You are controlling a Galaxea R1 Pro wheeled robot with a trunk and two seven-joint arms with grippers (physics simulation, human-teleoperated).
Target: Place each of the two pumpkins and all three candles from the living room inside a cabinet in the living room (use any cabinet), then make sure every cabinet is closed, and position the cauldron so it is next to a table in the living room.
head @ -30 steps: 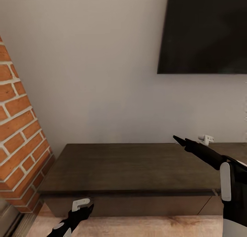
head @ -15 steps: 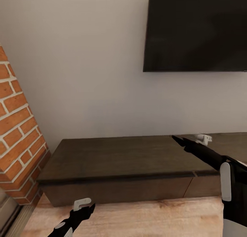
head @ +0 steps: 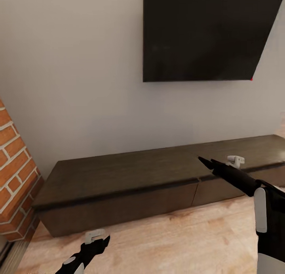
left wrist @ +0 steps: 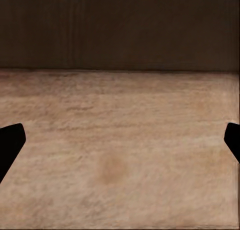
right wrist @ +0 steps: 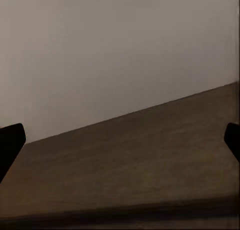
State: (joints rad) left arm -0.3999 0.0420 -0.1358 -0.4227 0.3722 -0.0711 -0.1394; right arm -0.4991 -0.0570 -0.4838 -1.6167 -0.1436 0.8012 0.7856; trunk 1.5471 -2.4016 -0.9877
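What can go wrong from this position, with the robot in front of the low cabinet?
The right gripper hangs open over the cabinet top; a forward or downward move might knock its fingers against the wood. The left gripper sits low near the wooden floor and the closed fronts, so driving closer could bump it into a front.

- a home living room
- dark flat screen (head: 204, 32) on a pale wall (head: 71, 75)
- long low cabinet (head: 130, 179), wood floor (head: 178, 242), brick column (head: 14, 179)
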